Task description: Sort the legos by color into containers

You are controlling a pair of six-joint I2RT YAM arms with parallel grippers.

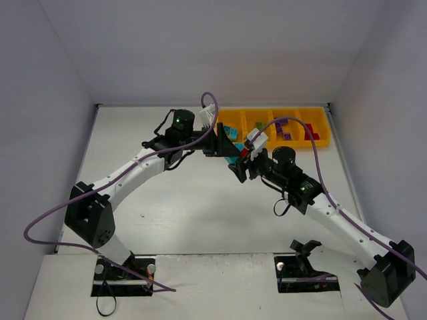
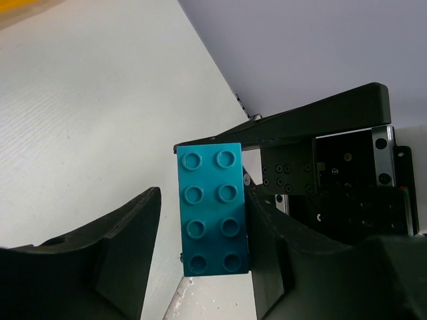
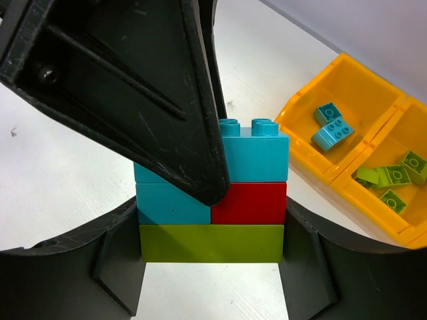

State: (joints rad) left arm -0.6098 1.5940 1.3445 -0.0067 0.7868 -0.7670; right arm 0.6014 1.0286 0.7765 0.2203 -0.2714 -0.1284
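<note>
A cluster of legos (image 3: 220, 213) has a lime green brick at the bottom, a teal and a red brick above it, and teal on top. It hangs above the table between both grippers (image 1: 238, 151). My right gripper (image 3: 212, 243) is shut on it, its fingers against the ends of the green brick. My left gripper (image 2: 203, 227) is open and straddles the top teal brick (image 2: 212, 207). Its right finger touches the brick and its left finger (image 2: 127, 253) stands apart. The orange-yellow tray (image 1: 320, 141) lies just behind.
The tray's compartments hold teal bricks (image 3: 331, 125), lime green bricks (image 3: 393, 175), purple bricks (image 1: 283, 130) and a red brick (image 1: 310, 135). Grey walls enclose the table on three sides. Purple cables loop over both arms.
</note>
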